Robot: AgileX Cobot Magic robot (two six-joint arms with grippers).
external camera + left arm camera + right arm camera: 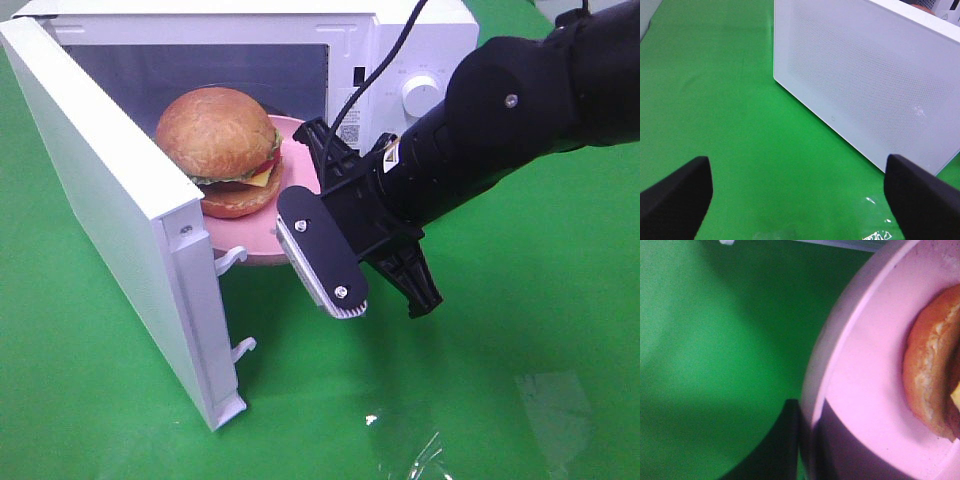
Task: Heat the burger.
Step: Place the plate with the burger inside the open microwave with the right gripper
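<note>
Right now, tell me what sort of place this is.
Probably a lab bench staged as a kitchen: a white microwave, door open, on a plain green surface, and a burger on a pink plate.

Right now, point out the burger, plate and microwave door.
burger [218, 130]: exterior high view, top bun.
plate [255, 242]: exterior high view, front rim.
door [875, 85]: left wrist view, mesh window.

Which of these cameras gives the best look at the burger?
The exterior high view: the whole burger shows there, layers and all, on its pink plate. The right wrist view catches only the burger's edge; the left wrist view none.
</note>
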